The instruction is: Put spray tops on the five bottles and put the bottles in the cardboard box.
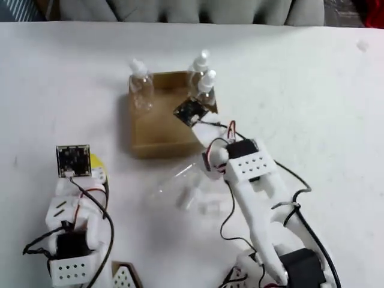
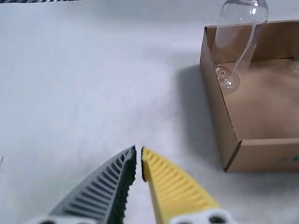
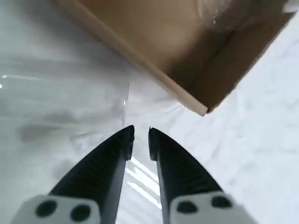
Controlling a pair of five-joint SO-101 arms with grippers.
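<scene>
hovering barely parted and empty, the right gripper (image 3: 141, 137) has the cardboard box (image 3: 224, 65) just ahead and a bottle (image 1: 175, 178) lying beside it, which a glancing pinch could roll away.

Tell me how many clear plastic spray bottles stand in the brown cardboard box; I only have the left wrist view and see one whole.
Observer: Three, all topped: one clear plastic bottle at the cardboard box's far left corner, two more bottles at its far right corner.
Operator: Where's the right gripper?
Observer: The right gripper hangs over the white table, just off a box corner.
Operator: Anything left outside?
Observer: At least one clear bottle lies between the arms, beside small white pieces, likely spray tops.
</scene>
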